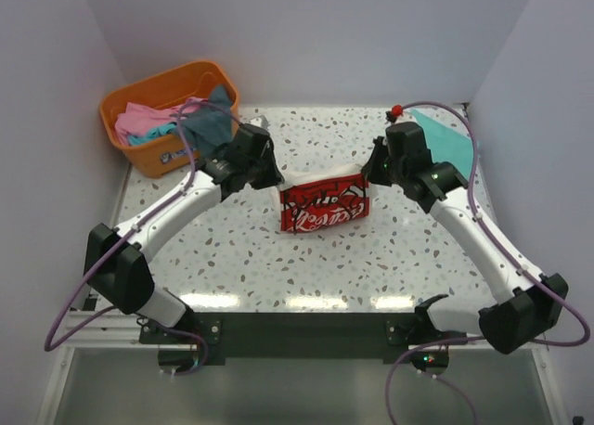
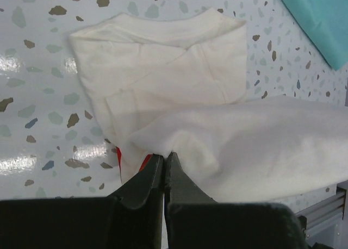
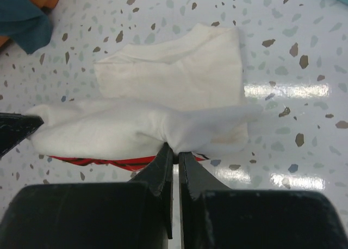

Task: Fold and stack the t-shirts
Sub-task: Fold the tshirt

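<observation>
the red print (image 1: 325, 209) on the cream t-shirt (image 2: 163, 69) carries white script lettering, and it reads 'Coca-Cola'. that shirt sits in the middle of the counter (image 1: 278, 267) between the two arms. part of it lies flat and the rest is lifted as a fold, with the print showing to the top camera. your left pincer (image 2: 164, 157) is clamped tight on the fold's left edge and your right pincer (image 3: 175, 149) is clamped tight on its right edge. one teal t-shirt (image 1: 447, 139) lies flat at the far right corner, well apart. one orange basket (image 1: 160, 77) stands at the far left corner, just behind the left arm. it holds pink cloth (image 1: 137, 119) and a dark blue-grey cloth (image 1: 210, 121) draped over its rim. count: two shirts on the counter, two pincers, one basket. you cannot tell how many pieces the basket holds.
</observation>
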